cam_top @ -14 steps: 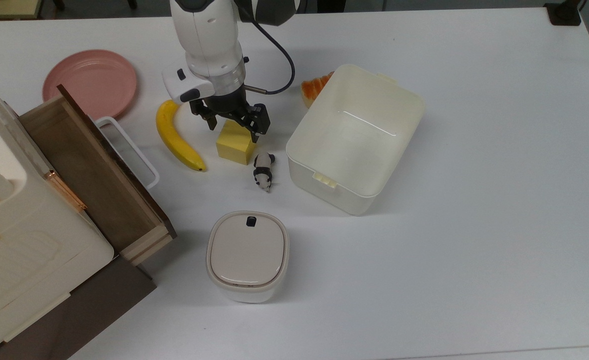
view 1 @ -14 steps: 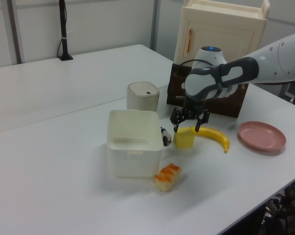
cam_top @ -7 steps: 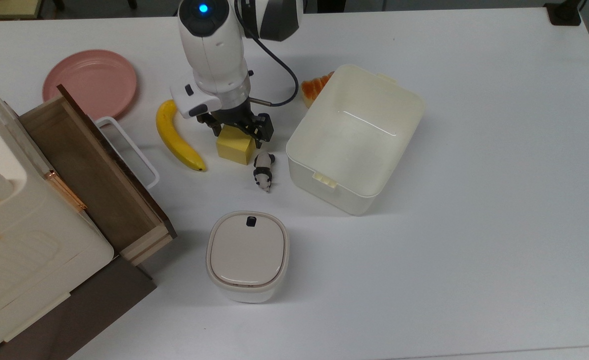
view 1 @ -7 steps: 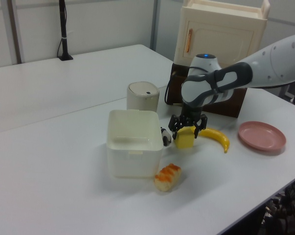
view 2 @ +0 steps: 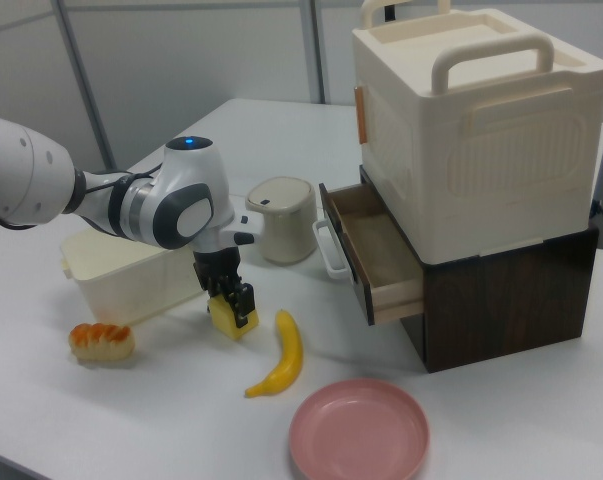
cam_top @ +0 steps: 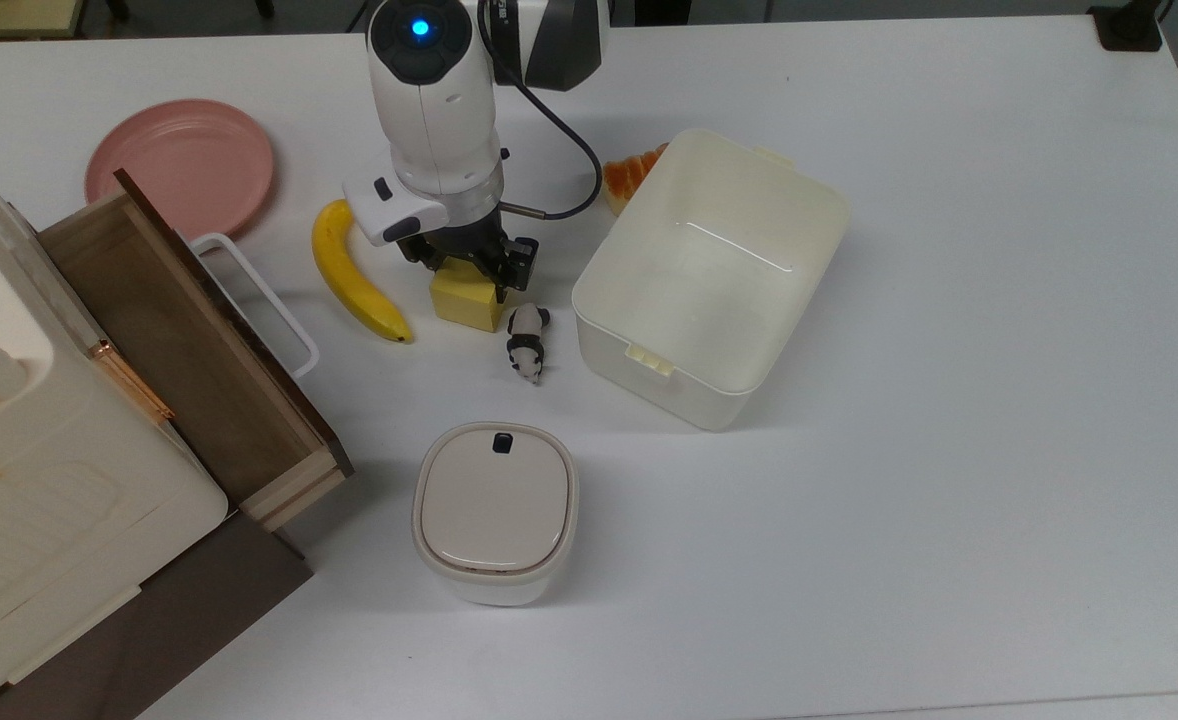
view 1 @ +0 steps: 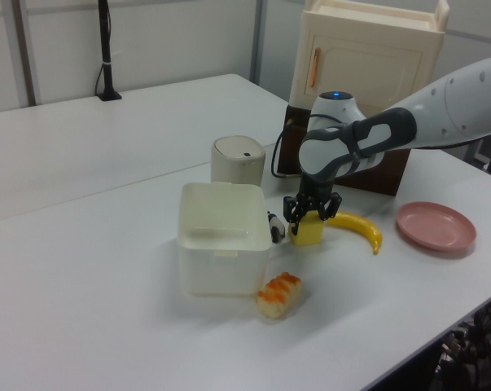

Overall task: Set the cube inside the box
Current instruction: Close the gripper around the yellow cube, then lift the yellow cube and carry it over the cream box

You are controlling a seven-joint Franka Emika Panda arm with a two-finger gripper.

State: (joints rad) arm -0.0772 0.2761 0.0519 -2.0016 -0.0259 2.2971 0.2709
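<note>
The yellow cube (cam_top: 464, 303) sits on the white table between the banana and the box; it also appears in the left view (view 1: 308, 234) and the right view (view 2: 226, 318). My gripper (cam_top: 464, 265) has come down over it and closed on it, with one finger on each side of the cube's top half (view 1: 312, 216) (view 2: 231, 295). The arm's wrist hides the cube's far part in the top view. The box (cam_top: 649, 385), a cream-white tub with nothing in it, stands just to the top view's right of the cube (view 1: 225, 265) (view 2: 131, 280).
A banana (cam_top: 349, 275) lies close on the top view's left of the cube, and a small panda figure (cam_top: 526, 342) lies between cube and box. A bread piece (cam_top: 629, 175), a pink plate (cam_top: 181, 165), a lidded container (cam_top: 494, 510) and an open wooden drawer (cam_top: 179, 340) stand around.
The gripper has descended from above the cube until its fingers straddle it. The cube rests in the same place on the table.
</note>
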